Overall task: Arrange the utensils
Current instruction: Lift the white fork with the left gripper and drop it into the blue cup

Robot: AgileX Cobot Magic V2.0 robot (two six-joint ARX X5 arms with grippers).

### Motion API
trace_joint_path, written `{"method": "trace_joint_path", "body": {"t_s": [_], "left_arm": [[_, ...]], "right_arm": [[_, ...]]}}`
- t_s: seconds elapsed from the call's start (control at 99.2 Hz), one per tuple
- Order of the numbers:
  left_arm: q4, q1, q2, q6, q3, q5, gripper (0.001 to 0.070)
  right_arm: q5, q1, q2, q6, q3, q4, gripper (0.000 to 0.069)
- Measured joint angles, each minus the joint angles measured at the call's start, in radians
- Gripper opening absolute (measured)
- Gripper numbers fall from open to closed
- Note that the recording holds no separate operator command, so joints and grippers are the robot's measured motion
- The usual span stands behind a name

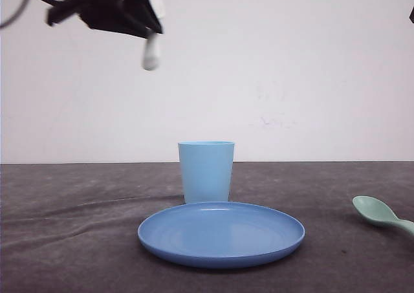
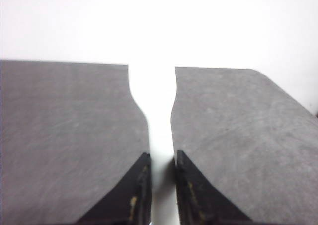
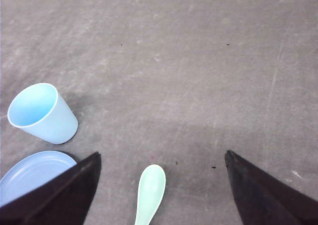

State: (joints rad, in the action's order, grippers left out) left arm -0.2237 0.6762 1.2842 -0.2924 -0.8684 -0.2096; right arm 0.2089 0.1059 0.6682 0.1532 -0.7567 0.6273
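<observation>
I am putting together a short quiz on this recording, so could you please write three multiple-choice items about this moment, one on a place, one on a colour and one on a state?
1. Where does the spoon lie on the table?
A. Inside the cup
B. On the plate
C. On the cloth to the right of the plate

2. What colour is the cup?
A. Light blue
B. Red
C. Black

3. What is the left gripper doing?
A. Open above the spoon
B. Shut on the white fork, raised in the air
C. Resting on the plate

Answers: 1 C, in the front view the spoon lies on the dark cloth, apart from the plate. 2 A, the cup is light blue in the front and right wrist views. 3 B, the fingers pinch the fork, which hangs high in the front view.
</observation>
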Motion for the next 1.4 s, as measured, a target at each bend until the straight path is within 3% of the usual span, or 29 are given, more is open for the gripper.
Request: {"method": "trace_joint_path", "body": {"t_s": [0.393, 1.028, 1.25, 1.402], "left_arm": [[-0.276, 0.049, 0.247, 0.050, 0.000, 0.005, 0.0042], [-0.315, 0.071, 0.423, 0.057, 0.000, 0.006, 0.0044], [-0.305, 0.075, 0.423, 0.057, 0.000, 0.006, 0.0190], [-0.284, 0.083, 0.420, 0.057, 0.000, 0.006, 0.0225]], "right_arm": [[-0.003, 0.000, 0.000, -0.003, 0.000, -0.015, 0.0502], [-0.003, 0.000, 0.013, -0.045, 0.000, -0.006, 0.0502], [-0.003, 0.000, 0.013, -0.046, 0.000, -0.002, 0.0502], [-0.003, 0.000, 0.015, -0.046, 0.000, 0.013, 0.0502]]}}
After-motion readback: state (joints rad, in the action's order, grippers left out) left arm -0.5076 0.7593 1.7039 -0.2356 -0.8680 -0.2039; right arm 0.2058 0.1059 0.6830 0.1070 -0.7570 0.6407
